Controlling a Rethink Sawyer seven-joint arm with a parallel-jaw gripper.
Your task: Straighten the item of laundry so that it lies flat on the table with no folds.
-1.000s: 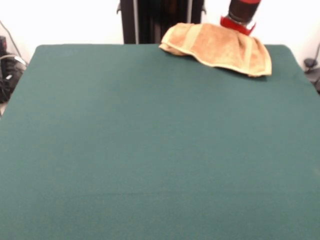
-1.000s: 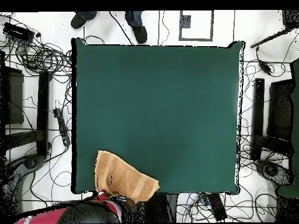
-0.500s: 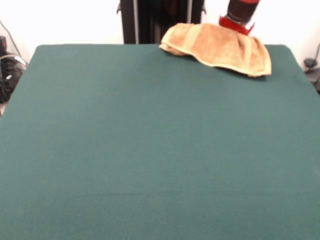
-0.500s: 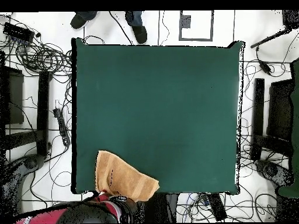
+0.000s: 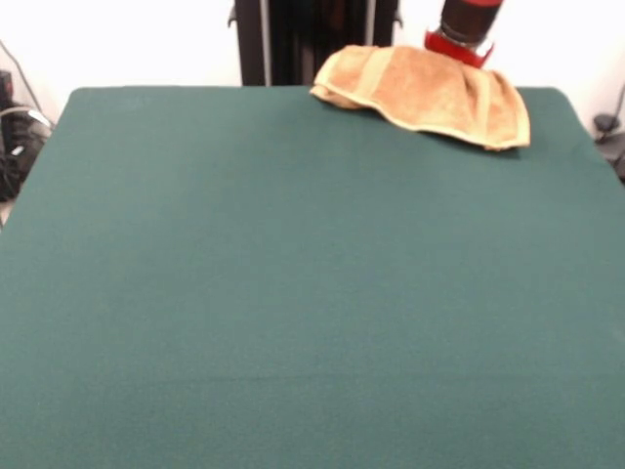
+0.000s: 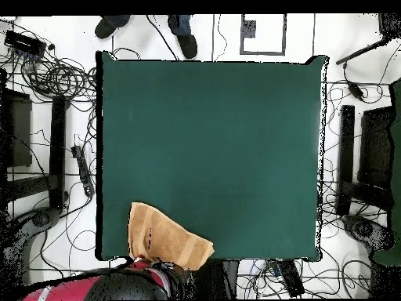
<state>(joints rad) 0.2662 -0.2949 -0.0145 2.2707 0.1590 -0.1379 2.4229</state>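
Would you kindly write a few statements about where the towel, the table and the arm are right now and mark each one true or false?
1. The towel lies in the middle of the table. False: it sits at one edge, near a corner.
2. The towel is spread flat with no folds. False: it is bunched, with an edge folded under.
3. The arm's red and black end shows just behind the towel in the front view. True.
4. Part of the towel reaches past the table's edge in the overhead view. True.
5. Several other cloths lie on the table. False: only the one towel.
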